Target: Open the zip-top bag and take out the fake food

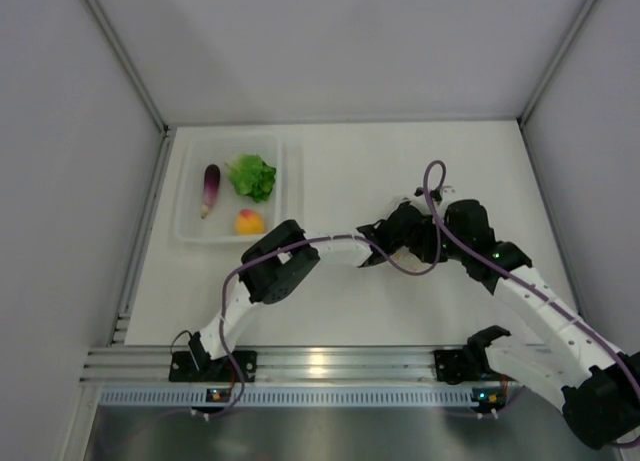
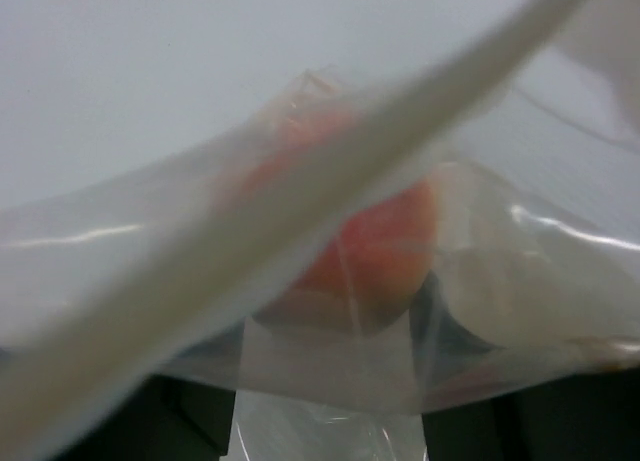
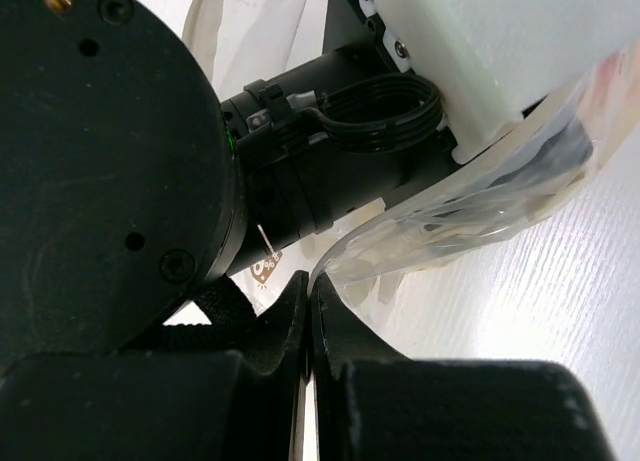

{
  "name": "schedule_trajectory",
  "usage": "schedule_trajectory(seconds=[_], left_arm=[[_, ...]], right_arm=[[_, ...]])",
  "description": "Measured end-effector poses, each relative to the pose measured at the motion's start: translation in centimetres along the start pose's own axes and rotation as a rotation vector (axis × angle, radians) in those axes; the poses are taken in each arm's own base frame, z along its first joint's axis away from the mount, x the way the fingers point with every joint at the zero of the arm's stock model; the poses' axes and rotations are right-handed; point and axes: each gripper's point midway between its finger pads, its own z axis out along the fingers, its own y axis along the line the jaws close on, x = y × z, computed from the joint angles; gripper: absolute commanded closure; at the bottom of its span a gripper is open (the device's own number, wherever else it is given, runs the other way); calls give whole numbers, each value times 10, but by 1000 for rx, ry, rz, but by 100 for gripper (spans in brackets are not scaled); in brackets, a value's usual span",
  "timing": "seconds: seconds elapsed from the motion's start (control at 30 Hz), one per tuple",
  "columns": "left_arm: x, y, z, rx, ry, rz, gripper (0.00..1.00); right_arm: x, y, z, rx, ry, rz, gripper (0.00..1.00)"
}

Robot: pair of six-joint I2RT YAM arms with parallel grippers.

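From above, the clear tray at the worktop's far left held the eggplant, the lettuce and one orange peach. I counted those three pieces as out. Both arms met right of centre, and their wrists hid what lay under them.

The left wrist view looked into the zip-top bag, its mouth lip slanting across the lens. The last peach sat inside. The left jaws stood apart, dark fingers either side of the film, clamped on the peach.

In the right wrist view the right jaws were closed tight, and the bag's edge ran into their tips. I judged they were pinching it to hold the mouth open.

So the bag was open, and one peach remained to be taken out.
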Motion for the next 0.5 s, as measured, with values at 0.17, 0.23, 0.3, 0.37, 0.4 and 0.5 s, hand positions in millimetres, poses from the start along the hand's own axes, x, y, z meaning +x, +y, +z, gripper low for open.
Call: schedule_trajectory(seconds=[0.17,0.23,0.3,0.37,0.4,0.5], left_arm=[[-2,-1,1,4,-4,-5,90],[-1,-1,1,3,-4,-8,97],[1,0,-2,1,-2,-11,100],[4,2,-8,-1,6,-16,100],[6,3,-12,-1,11,-20,100],[11,5,-27,5,28,-33,100]], right_arm=[[0,0,0,1,0,0,100],[-1,-1,0,4,-2,3,100],[-1,-2,0,8,-6,4,100],[-3,-3,-1,17,-14,8,100],[-4,-4,-2,24,-21,10,100],[-7,-8,-3,47,-40,14,100]])
